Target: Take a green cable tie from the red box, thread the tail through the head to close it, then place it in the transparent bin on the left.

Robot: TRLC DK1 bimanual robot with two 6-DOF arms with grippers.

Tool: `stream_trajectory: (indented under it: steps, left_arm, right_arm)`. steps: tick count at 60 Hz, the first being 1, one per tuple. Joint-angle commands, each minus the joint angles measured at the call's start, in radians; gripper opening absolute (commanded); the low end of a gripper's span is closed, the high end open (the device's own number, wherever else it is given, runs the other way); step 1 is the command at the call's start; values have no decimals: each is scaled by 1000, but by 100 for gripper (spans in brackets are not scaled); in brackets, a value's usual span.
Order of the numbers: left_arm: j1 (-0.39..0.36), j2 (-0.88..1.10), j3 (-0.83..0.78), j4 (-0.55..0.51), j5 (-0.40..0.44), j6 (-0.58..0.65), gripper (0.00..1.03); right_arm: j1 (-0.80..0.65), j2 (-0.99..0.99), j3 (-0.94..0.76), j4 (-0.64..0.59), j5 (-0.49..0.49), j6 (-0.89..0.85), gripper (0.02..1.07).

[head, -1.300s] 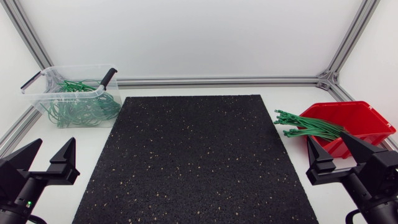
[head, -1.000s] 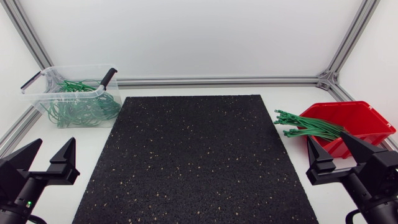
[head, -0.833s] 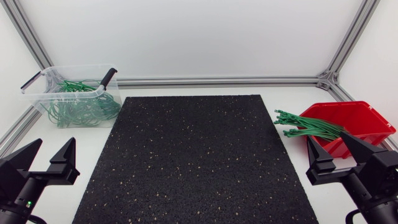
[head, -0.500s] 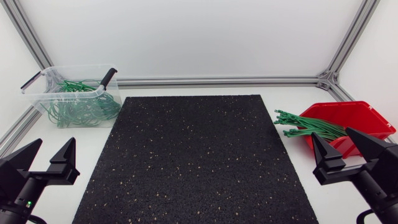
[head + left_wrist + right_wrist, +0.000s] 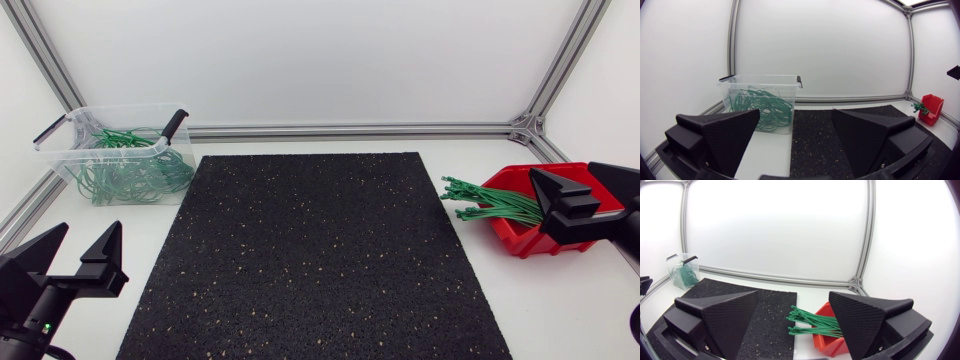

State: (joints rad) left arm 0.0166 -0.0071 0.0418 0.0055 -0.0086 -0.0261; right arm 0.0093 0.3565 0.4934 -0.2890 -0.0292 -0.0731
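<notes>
A bundle of straight green cable ties [image 5: 490, 203] sticks out of the red box [image 5: 512, 234] at the right, its ends over the table. My right gripper [image 5: 560, 168] hangs open on the near side of the box, higher than it, nothing between its fingers. In the right wrist view the ties [image 5: 812, 322] and the red box [image 5: 827, 341] lie ahead of and below the open right gripper [image 5: 794, 294]. The transparent bin [image 5: 52, 143] at the far left holds several closed green ties [image 5: 125, 170]. My left gripper [image 5: 90, 225] stands open near the front left edge, with nothing in it, and the left wrist view looks over it [image 5: 796, 112] to the bin [image 5: 760, 77].
A black speckled mat [image 5: 315, 250] covers the middle of the table. Aluminium frame rails [image 5: 350, 130] run along the back and sides. The bin has black handle clips [image 5: 175, 122] at its ends.
My right gripper has risen almost straight up, short of the red box, still open. The left arm, the ties and the bin have not moved.
</notes>
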Motion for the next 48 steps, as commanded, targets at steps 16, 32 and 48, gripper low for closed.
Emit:
stream_trajectory:
  steps: [16,32,48]
  left_arm:
    - [-7,-7,-40,-13,-2,2,100]
    - [-10,-7,-40,-13,-2,3,100]
    - [-14,-7,-40,-13,-2,2,100]
  right_arm:
    - [-117,358,269,-165,-20,-252,103]
    - [-140,624,416,-274,-129,-481,102]
    - [-184,865,585,-484,-207,-746,102]
